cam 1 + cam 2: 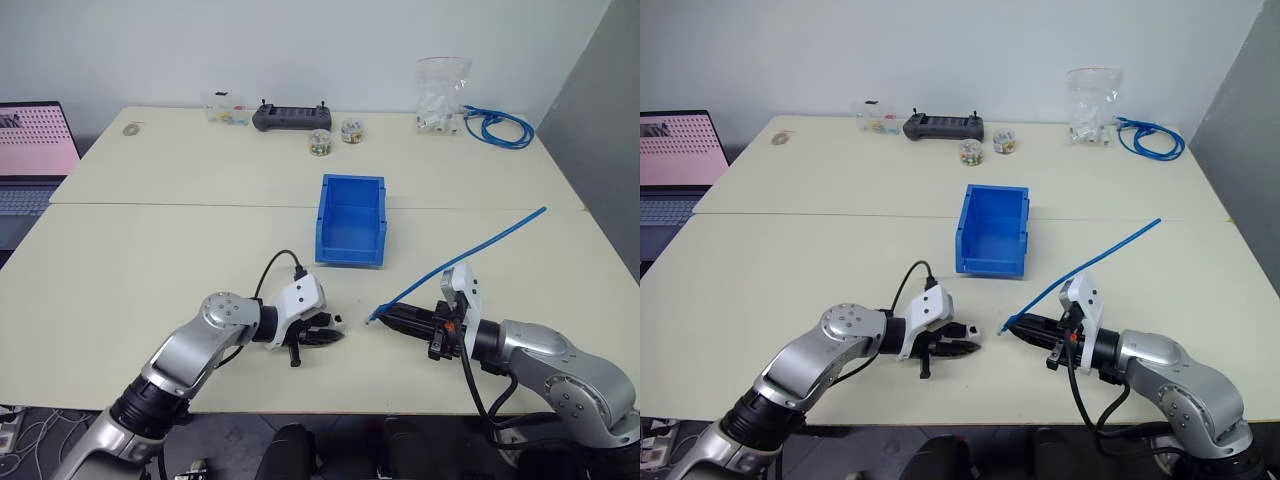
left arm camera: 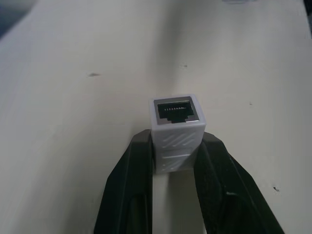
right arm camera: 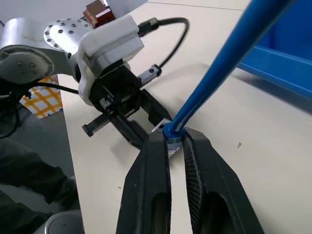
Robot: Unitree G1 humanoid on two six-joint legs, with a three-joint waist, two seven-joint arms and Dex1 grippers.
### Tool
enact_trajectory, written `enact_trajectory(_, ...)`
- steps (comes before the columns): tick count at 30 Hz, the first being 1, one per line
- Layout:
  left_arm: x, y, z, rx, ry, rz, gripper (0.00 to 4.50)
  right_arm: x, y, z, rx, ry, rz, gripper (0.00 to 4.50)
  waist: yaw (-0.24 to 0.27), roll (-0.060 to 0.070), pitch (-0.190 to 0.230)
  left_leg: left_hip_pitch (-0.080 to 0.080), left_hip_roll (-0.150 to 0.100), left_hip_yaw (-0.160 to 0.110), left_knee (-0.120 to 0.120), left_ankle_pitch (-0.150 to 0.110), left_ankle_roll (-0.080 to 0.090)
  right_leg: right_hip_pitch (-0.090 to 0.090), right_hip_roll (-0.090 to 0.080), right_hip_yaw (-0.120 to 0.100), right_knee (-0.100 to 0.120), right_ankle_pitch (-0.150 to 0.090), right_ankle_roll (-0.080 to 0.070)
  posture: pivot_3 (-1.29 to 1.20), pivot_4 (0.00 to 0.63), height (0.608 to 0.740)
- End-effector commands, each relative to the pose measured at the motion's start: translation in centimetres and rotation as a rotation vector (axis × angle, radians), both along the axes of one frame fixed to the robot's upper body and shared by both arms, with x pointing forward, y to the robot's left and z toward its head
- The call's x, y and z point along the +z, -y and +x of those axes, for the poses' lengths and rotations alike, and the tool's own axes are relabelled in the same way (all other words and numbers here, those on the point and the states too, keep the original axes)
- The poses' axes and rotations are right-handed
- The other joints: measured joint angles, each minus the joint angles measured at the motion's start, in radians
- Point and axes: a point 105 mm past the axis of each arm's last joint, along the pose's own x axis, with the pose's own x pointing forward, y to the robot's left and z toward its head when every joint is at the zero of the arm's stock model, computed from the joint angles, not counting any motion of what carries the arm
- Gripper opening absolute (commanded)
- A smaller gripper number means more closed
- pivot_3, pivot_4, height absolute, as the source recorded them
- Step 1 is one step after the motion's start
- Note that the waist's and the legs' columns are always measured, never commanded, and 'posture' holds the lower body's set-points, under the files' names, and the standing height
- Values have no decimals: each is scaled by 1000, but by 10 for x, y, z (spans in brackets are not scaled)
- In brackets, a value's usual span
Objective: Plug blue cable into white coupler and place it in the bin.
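Nearest, just above the surface (image 1: 150, 260), the white coupler (image 2: 176, 131) is clamped between the fingers of the left pincer (image 1: 328, 336), its dark socket face turned toward the right pincer (image 1: 388, 317). That pincer is closed on the plug end of the blue cable (image 1: 470, 250), whose long axis runs up and away to the robot's right. A short gap separates plug tip and socket, so the coming move is judged to turn on lining the two up along one axis. The plug itself sticks out past the fingertips. Farther back, the bin (image 1: 352, 220) stands between the arms.
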Motion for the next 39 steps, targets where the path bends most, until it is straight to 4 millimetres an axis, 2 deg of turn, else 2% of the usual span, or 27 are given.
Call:
enact_trajectory(1, -11, 1, -2, -107, 17, 77, 830, 15, -6, 1, 9, 109, 1, 113, 1, 0, 0, 0, 0, 0, 0, 0, 0, 0, 0, 0, 0, 0, 0, 0, 150, 740)
enact_trajectory(5, -14, 3, 0, -123, 10, 78, 828, 16, -16, 0, 62, 171, -39, 112, 1, 0, 0, 0, 0, 0, 0, 0, 0, 1, 0, 0, -1, 0, 0, 0, 150, 740)
enact_trajectory(13, -16, 3, -4, -134, 4, 81, 828, -3, -30, 4, 147, 200, -132, 111, 3, 0, -1, 0, -1, 0, 1, 0, 0, 2, 0, 0, -2, 0, 0, 0, 150, 740)
enact_trajectory(18, -17, 2, -6, -133, 2, 83, 828, -13, -30, 6, 162, 201, -163, 110, 2, 0, -1, 1, 0, -1, 1, 0, 0, 2, 0, 0, -1, 0, 0, 0, 150, 740)
enact_trajectory(28, -20, 1, -8, -137, 0, 89, 828, -16, -31, 8, 167, 205, -164, 110, 1, 0, -1, 1, 0, -1, 1, 0, 0, 2, 0, 0, -1, 0, 0, 0, 150, 740)
enact_trajectory(33, -22, 0, -7, -138, -1, 95, 827, -11, -35, 8, 183, 223, -146, 110, 1, 0, -1, 1, 0, -1, 1, 0, 0, 2, 0, 0, -1, 0, 0, 0, 150, 740)
enact_trajectory(39, -23, 0, -8, -141, -5, 97, 827, -18, -35, 9, 203, 220, -183, 110, 1, 0, -1, 1, 0, -1, 1, 0, 0, 2, 0, 0, 0, 0, 0, 0, 150, 740)
